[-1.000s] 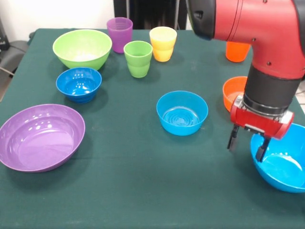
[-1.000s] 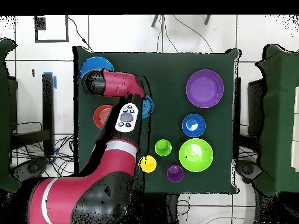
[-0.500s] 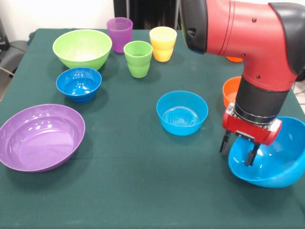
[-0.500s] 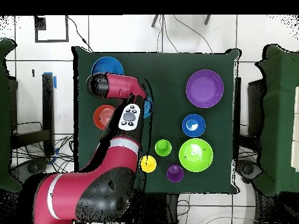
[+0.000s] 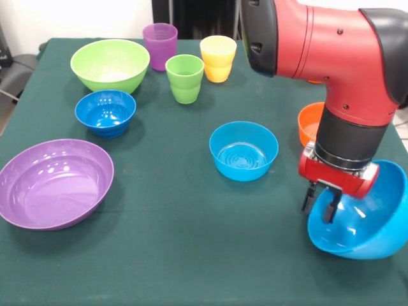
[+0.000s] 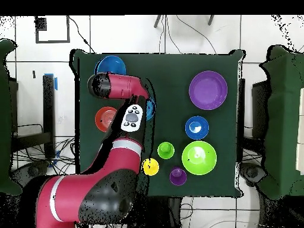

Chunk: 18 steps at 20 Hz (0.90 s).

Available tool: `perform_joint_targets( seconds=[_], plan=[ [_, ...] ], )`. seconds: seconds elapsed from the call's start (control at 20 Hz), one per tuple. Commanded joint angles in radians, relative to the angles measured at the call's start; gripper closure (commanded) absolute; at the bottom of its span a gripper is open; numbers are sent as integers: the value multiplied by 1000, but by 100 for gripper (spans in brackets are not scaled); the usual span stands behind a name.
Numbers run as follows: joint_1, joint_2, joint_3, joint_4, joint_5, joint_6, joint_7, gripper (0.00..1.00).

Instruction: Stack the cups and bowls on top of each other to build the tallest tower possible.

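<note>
My gripper (image 5: pixel 319 205) is at the table's right front, still partly open astride the left rim of the large light blue bowl (image 5: pixel 371 220), which rests tilted on the table with its far side raised. The same bowl (image 6: pixel 109 63) shows past the arm in the overhead view, where the gripper is hidden under the arm. A small light blue bowl (image 5: pixel 243 150) sits mid-table. A small orange bowl (image 5: pixel 308 123) peeks out behind my wrist. Purple (image 5: pixel 160 46), green (image 5: pixel 185 78) and yellow (image 5: pixel 218 58) cups stand at the back. No tower is built.
A large purple bowl (image 5: pixel 54 183) lies front left, with a dark blue small bowl (image 5: pixel 105 112) and a lime green large bowl (image 5: pixel 109 64) behind it. My arm covers the back right of the table. The table edge runs close to the tilted bowl's right side.
The fingers have drawn partly together astride the large light blue bowl's rim. The bowl slid left with the gripper and now tips up more steeply.
</note>
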<state>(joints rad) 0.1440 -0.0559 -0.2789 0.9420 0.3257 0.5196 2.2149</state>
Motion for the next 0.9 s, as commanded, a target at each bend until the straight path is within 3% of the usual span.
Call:
perform_joint_targets(
  seconds=[0.05, 0.45, 0.9],
  plan=[
    [-6, 37, 126, -24, -11, -14, 60, 100],
    [1, -34, 128, -8, -5, 80, 46, 100],
    [-3, -100, 172, 52, -15, 94, -3, 100]
  ],
)
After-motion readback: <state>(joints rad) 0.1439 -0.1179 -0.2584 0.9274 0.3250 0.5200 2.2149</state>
